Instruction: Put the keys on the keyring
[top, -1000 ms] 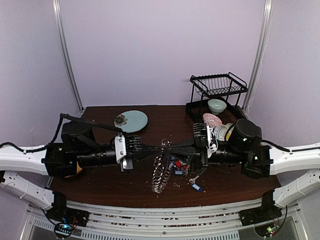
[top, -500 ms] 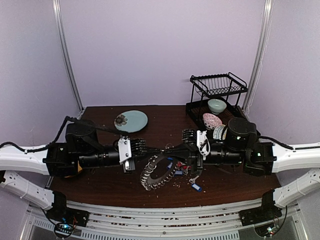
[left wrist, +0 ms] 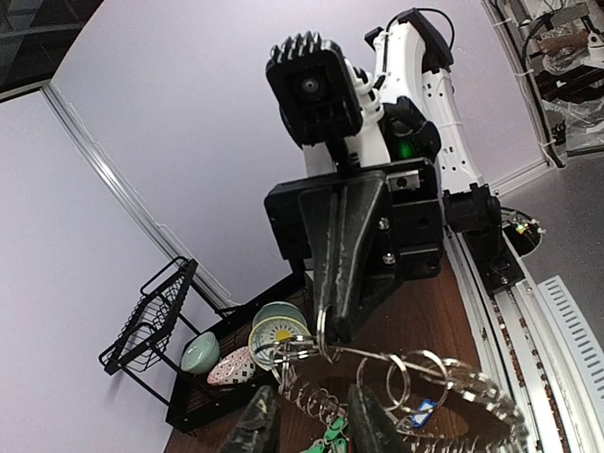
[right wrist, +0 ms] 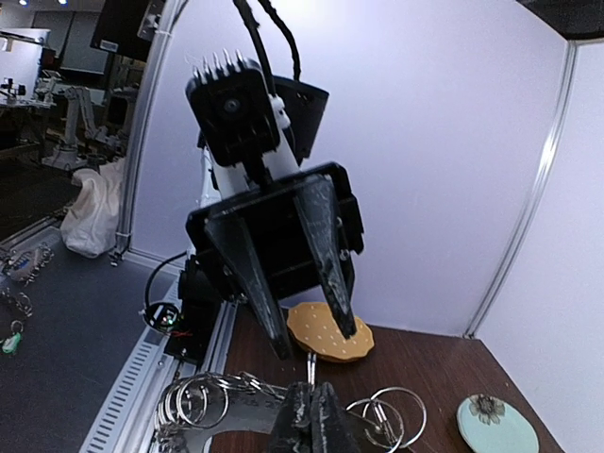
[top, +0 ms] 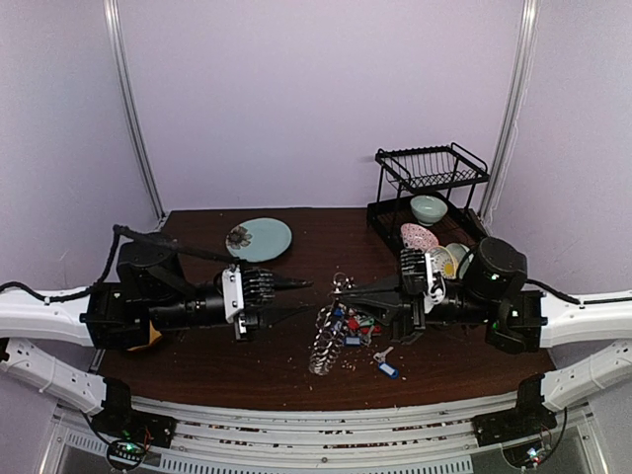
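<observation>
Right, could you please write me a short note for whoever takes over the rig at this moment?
The left end effector is open, holds nothing and is apart from the ring.
The right end effector is shut on the keyring, which hangs below it.
A cluster of tagged keys lies on the table beside the ring, and a blue-tagged key lies nearer the front.
Done: the ring is gripped. I cannot tell whether any tagged key is on it.
Left: pick up each loose key and thread it on.
</observation>
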